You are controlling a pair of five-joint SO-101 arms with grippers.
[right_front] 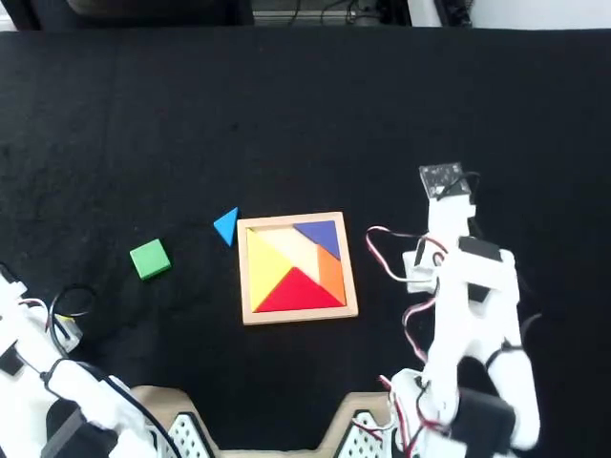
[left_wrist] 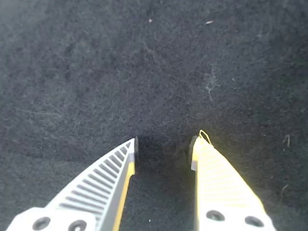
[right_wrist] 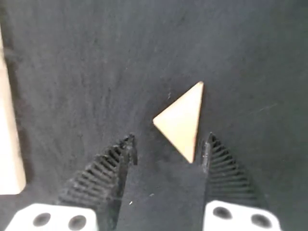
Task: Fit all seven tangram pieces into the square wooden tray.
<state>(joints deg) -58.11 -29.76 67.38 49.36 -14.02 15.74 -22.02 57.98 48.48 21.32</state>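
Tray: the tray (right_front: 298, 315) lies mid-table on the black cloth (right_front: 382, 114).
In the tray: a yellow triangle (right_front: 263, 267) on the left, a red triangle (right_front: 298, 291) along the near edge, a blue piece (right_front: 321, 234) in the far right corner and an orange piece (right_front: 331, 272) on the right side. Bare wood shows between them in the far middle.
Blue triangle: the blue triangle (right_front: 226, 226) lies on the cloth just beside the tray's far left corner (whether it touches the rim, I cannot tell).
Green square: the green square (right_front: 150, 259) lies flat on the cloth, farther left, apart from the tray.
Pale triangle: the pale triangle (right_wrist: 180, 122) lies flat on the cloth to the right of the tray, which shows as a wooden edge in the right wrist view.
Right gripper: the right gripper (right_wrist: 169, 142) is spread wide and holds nothing. The pale triangle sits just ahead of the gap, one corner just beside a fingertip (right_wrist: 210, 143).
Right arm: the right arm (right_front: 468, 305) stands right of the tray, stretched toward the table's far side.
Left gripper: the left gripper (left_wrist: 163, 144) is parted, with only bare cloth between the tips and nothing held.
Left arm: the left arm (right_front: 57, 382) is at the near left corner, well away from the tray.
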